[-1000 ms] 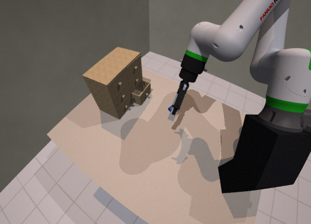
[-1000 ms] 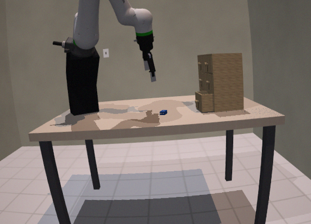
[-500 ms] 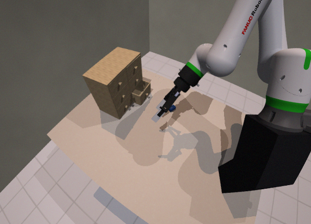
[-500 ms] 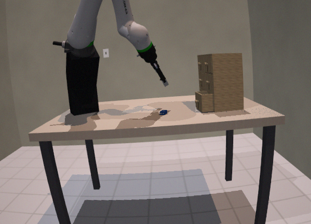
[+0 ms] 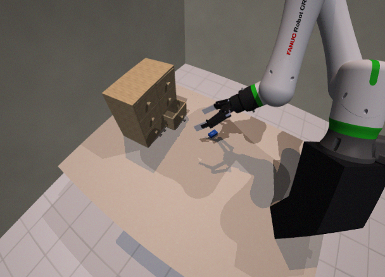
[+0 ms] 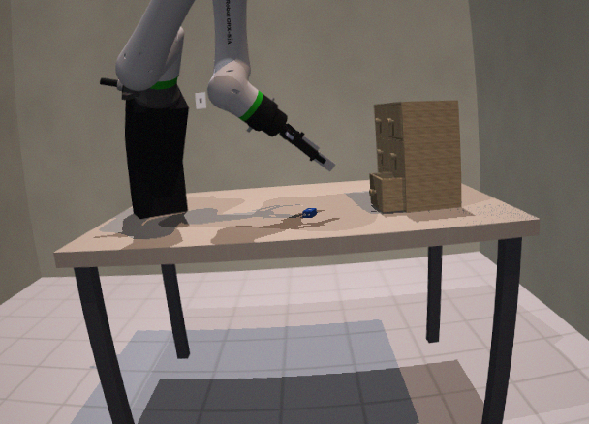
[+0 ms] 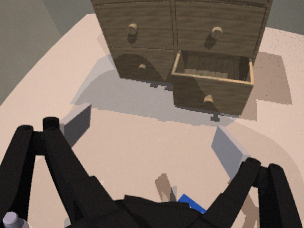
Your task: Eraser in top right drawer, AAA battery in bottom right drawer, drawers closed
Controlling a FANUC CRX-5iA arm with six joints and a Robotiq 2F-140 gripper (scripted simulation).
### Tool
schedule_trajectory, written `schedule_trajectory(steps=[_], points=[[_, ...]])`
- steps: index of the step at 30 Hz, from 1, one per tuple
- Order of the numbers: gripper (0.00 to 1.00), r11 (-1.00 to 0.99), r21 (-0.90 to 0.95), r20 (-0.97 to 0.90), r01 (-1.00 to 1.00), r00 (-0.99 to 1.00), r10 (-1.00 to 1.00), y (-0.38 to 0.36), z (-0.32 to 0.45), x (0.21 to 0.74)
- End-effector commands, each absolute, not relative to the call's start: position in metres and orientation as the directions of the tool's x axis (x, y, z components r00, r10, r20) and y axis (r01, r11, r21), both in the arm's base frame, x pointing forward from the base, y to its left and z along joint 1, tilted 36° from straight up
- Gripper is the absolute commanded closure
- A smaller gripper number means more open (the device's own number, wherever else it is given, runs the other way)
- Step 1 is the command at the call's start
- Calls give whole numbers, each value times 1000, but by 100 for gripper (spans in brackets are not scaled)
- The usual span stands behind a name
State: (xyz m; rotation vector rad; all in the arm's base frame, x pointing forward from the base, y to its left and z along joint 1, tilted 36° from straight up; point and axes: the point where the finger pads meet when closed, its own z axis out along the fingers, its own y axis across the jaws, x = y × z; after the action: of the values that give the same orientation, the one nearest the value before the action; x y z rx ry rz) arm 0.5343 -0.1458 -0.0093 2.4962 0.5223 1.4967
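Note:
The small wooden chest (image 5: 144, 99) stands at the far side of the table, with two columns of drawers in three rows. Its bottom right drawer (image 7: 212, 77) is pulled out part way; all the other drawers are in. The chest also shows in the exterior view (image 6: 417, 156). A small blue block, the eraser (image 5: 212, 133), lies on the table in front of the chest (image 6: 309, 212). My gripper (image 5: 203, 117) is open and empty, tilted toward the chest, a little above the eraser. In the wrist view the eraser (image 7: 190, 202) peeks out just past the gripper body. I see no AAA battery.
The robot's black base (image 5: 326, 184) stands at the near right corner of the table. The table's far edge runs close behind the chest.

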Motion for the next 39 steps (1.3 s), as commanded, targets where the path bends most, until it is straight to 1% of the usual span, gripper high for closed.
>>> schedule_trajectory(steps=[1, 4, 8, 9, 33, 39], points=[[0, -876, 481, 839, 38, 269, 472, -172, 7, 530], [0, -848, 529, 825, -16, 244, 510, -187, 17, 524], [0, -841, 540, 820, -27, 240, 519, -191, 19, 523], [100, -841, 540, 820, -27, 240, 519, -191, 19, 523], [100, -841, 540, 820, -27, 240, 519, -191, 19, 523], [100, -841, 540, 820, -27, 240, 519, -195, 13, 532]])
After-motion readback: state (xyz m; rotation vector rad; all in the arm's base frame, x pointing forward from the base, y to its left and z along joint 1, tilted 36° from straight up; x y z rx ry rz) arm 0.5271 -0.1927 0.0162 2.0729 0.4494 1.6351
